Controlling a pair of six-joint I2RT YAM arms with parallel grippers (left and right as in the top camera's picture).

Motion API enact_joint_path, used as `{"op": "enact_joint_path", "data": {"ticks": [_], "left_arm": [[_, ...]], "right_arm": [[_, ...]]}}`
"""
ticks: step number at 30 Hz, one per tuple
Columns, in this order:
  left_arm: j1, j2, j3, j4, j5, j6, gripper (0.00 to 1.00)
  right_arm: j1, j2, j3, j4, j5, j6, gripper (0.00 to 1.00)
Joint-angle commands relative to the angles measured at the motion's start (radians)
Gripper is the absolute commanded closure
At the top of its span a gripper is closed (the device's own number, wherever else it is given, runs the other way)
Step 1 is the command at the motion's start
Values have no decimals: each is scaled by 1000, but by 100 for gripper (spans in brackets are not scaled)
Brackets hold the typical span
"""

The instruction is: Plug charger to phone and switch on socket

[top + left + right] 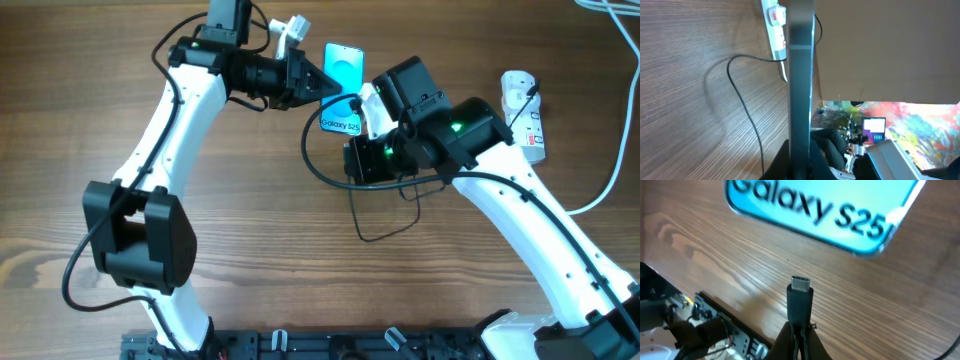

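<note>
The phone point(341, 80) has a cyan screen and a "Galaxy S25" strip. My left gripper point(318, 82) is shut on it and holds it screen up above the table. In the left wrist view the phone point(801, 90) shows edge-on as a dark upright bar between my fingers point(799, 165). My right gripper point(372, 122) is shut on the charger plug point(800, 296), whose metal tip points at the phone's near end point(840, 210) with a small gap between. The black cable point(385, 222) loops on the table. The white socket point(524, 112) lies at the right, and its red switch shows in the left wrist view point(776, 16).
A white cord point(612, 170) runs from the socket along the right edge. The cable trails across the wood in the left wrist view point(747, 115). A black rail point(300, 345) lines the front edge.
</note>
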Motion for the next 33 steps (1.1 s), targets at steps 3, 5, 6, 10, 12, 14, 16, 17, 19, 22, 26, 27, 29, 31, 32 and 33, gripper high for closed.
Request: {"op": "enact_joint_path", "data": {"ticks": [3, 5, 6, 10, 12, 14, 16, 17, 19, 22, 26, 27, 29, 31, 32, 33], "left_arm": [[2, -30, 11, 31, 52, 31, 96], [2, -30, 11, 45, 52, 24, 96], [2, -30, 11, 48, 52, 14, 96], [3, -30, 11, 71, 51, -91, 96], [2, -30, 11, 94, 52, -137, 96], [2, -30, 11, 100, 52, -162, 96], [3, -30, 11, 100, 43, -146, 96], [2, -30, 11, 100, 44, -140, 96], [2, -30, 11, 100, 44, -127, 96], [2, -30, 11, 100, 44, -127, 96], [2, -30, 11, 98, 64, -82, 96], [2, -30, 11, 95, 85, -54, 96], [2, -30, 11, 93, 86, -53, 96], [2, -30, 11, 92, 90, -53, 96], [2, -30, 11, 92, 90, -53, 96], [2, -30, 11, 92, 90, -53, 96]], "right_arm": [[4, -7, -2, 43, 24, 21, 96], [4, -7, -2, 41, 68, 60, 96], [4, -7, -2, 42, 68, 63, 96], [4, -2, -2, 50, 63, 93, 96], [15, -1, -2, 48, 56, 92, 96], [31, 1, -2, 52, 74, 93, 96], [32, 0, -2, 61, 97, 119, 96], [32, 0, -2, 67, 97, 119, 96], [32, 0, -2, 90, 98, 118, 96], [32, 1, -2, 93, 99, 118, 96], [32, 1, -2, 96, 148, 148, 96], [32, 1, -2, 96, 151, 147, 96], [32, 1, -2, 96, 147, 148, 95], [32, 1, -2, 96, 137, 147, 96], [32, 1, -2, 100, 126, 148, 96], [32, 2, -2, 107, 115, 148, 96]]}}
